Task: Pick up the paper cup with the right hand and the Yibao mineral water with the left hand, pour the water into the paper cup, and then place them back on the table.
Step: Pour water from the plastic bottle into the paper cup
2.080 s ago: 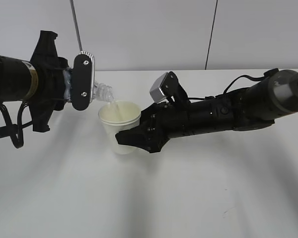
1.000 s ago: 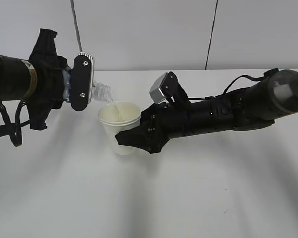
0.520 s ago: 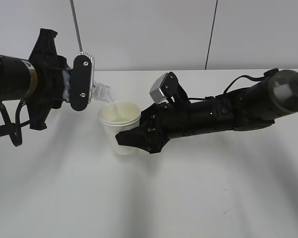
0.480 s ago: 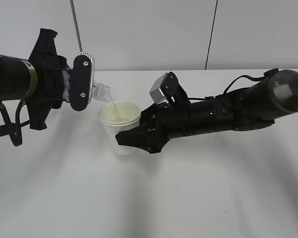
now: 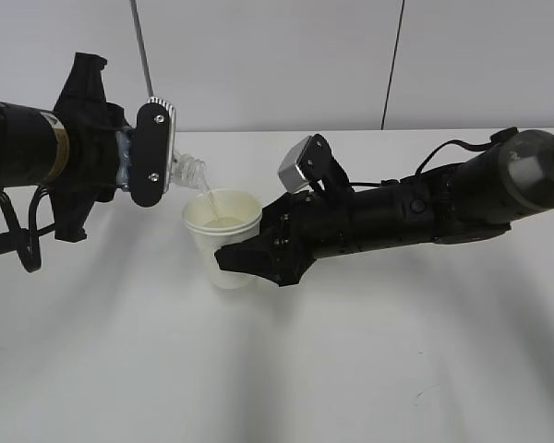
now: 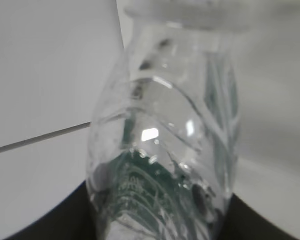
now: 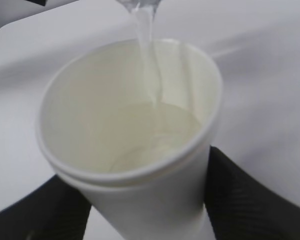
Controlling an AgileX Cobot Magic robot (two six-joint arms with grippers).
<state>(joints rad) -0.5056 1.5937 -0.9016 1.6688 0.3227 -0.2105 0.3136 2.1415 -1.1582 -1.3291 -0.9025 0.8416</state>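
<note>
Water stream — bottle into cup

Setting: robot lab or test bench. Bare white tabletop carries no household clutter. Behind the tabletop, plain white wall panels with dark vertical seams. Two black robot arms work above the tabletop.

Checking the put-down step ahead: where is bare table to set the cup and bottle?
Bare table fills the front, below the paper cup and right hand. More lies under the left hand holding the Yibao mineral water. The middle is crowded.
</note>
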